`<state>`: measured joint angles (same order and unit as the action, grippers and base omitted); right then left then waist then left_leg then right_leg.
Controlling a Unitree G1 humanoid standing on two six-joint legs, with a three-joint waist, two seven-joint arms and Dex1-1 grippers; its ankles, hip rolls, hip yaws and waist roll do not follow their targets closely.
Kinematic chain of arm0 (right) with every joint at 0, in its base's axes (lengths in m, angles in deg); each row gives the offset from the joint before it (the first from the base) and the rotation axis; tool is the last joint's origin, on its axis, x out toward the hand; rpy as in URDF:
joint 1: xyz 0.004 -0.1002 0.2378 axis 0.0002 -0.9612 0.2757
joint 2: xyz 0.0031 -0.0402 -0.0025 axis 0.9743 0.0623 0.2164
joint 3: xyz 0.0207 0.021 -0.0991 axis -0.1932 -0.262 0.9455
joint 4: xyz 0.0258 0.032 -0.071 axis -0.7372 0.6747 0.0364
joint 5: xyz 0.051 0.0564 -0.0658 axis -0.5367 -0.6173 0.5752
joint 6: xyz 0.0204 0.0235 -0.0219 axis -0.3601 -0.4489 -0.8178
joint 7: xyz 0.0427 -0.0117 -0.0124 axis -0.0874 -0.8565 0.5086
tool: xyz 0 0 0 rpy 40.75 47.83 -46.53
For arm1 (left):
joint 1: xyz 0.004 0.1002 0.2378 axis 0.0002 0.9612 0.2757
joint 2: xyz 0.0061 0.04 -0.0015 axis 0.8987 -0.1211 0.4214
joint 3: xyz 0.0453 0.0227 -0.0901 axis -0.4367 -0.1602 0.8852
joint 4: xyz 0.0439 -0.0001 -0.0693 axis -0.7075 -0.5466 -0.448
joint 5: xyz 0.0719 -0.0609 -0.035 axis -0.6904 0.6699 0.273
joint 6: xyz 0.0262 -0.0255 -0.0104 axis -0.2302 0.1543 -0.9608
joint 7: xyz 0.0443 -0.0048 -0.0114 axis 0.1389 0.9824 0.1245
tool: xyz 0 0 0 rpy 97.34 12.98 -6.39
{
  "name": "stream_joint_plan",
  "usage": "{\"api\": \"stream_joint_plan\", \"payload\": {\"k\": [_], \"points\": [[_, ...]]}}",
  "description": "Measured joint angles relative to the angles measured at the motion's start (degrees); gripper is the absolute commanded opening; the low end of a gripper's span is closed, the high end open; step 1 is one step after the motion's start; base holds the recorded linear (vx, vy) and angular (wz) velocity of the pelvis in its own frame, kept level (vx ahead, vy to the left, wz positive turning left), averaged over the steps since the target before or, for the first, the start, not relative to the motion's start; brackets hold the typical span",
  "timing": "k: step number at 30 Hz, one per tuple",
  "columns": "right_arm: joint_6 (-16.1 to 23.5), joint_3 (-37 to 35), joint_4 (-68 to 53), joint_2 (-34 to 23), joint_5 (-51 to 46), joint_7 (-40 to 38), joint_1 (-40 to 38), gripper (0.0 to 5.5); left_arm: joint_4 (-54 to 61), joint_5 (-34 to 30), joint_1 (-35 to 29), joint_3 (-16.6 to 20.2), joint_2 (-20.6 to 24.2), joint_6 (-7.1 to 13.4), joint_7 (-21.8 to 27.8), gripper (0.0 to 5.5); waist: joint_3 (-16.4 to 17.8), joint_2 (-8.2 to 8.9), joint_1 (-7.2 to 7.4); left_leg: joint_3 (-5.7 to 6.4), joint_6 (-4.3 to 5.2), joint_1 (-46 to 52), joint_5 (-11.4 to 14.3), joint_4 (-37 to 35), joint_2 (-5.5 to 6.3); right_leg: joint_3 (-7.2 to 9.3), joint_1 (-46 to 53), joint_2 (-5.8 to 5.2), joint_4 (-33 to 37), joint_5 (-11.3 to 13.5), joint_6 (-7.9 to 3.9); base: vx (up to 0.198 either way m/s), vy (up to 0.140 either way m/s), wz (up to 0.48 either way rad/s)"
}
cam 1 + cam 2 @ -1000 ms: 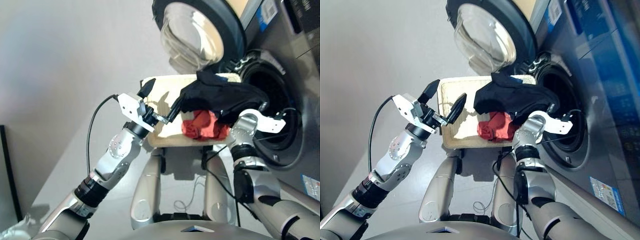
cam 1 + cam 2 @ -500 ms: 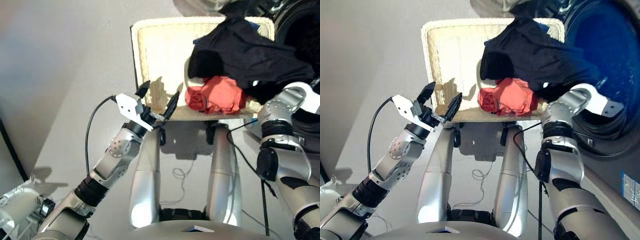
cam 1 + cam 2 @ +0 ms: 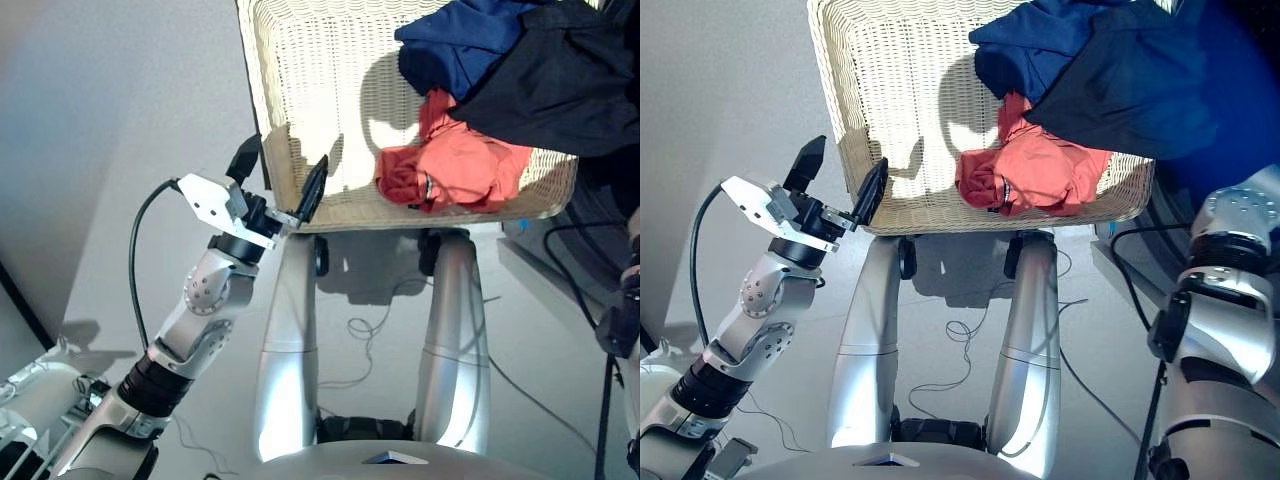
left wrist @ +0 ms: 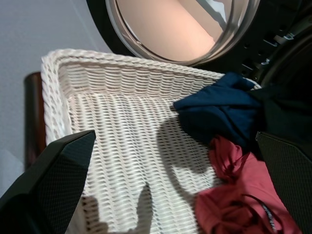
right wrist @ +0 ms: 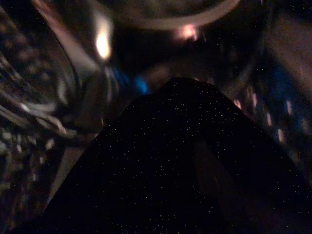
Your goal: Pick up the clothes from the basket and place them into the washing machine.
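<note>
The cream wicker basket (image 3: 300,80) fills the upper part of the eye views. In it lie the coral red garment (image 3: 455,165) and, behind that, the navy garment (image 3: 455,45). The black garment (image 3: 560,85) stretches off the basket's right side toward the washing machine (image 3: 1240,100). It fills the right wrist view as black cloth (image 5: 185,165) in front of the steel drum (image 5: 19,122), and it hides my right gripper, which holds it. My left gripper (image 3: 280,175) stands open at the basket's near left corner, with nothing in it. The round door glass (image 4: 185,29) shows beyond the basket.
Small wheels (image 3: 320,255) sit under the basket's near edge. Cables (image 3: 370,330) lie on the grey floor below. A dark brown edge (image 4: 31,112) shows just outside the basket's left rim.
The camera has tilted down, so the basket looks larger. The black garment has been drawn to the right, uncovering the navy one. My left gripper stays open by the basket's corner.
</note>
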<state>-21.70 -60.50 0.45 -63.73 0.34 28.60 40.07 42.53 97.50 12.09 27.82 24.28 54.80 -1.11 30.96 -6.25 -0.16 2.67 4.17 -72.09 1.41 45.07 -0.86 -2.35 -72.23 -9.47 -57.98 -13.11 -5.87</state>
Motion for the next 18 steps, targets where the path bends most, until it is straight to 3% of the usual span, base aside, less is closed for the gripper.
{"api": "stream_joint_plan", "payload": {"k": [11,16,17,18], "points": [[-0.8,-0.1,1.2,-1.5,2.1,-3.4,0.4,0.0,2.0,0.1,1.8,1.5,3.0,0.3,0.0,5.5,0.1,0.09,0.09,-1.47,-1.41,-0.9,2.3,3.0,0.12,-1.65,-0.2,-0.06,-0.7,-0.5,-1.22,0.0,0.0,0.0],[-0.8,0.0,1.2,-1.6,4.0,-4.5,0.5,0.0,2.1,0.1,1.9,1.5,4.0,0.3,0.0,5.5,0.0,0.07,0.07,-1.62,-1.46,-0.9,2.5,3.3,0.19,-1.89,-0.2,-0.08,-1.0,-0.6,-1.39,0.0,0.0,0.0],[-0.8,0.2,1.2,-1.6,4.1,-4.5,0.5,5.5,2.1,0.1,1.9,1.5,4.0,0.3,0.0,5.5,0.0,0.07,0.07,-1.62,-1.46,-0.9,2.5,3.3,0.19,-1.89,-0.2,-0.08,-1.1,-0.6,-1.39,0.0,0.0,0.0],[-0.8,0.2,1.2,-1.6,4.3,-4.5,0.5,5.5,2.1,0.1,1.9,1.5,4.0,0.3,0.0,5.5,0.0,0.06,0.06,-1.63,-1.46,-0.9,2.5,3.4,0.2,-1.91,-0.2,-0.09,-1.1,-0.6,-1.39,0.0,0.0,0.0]]}}
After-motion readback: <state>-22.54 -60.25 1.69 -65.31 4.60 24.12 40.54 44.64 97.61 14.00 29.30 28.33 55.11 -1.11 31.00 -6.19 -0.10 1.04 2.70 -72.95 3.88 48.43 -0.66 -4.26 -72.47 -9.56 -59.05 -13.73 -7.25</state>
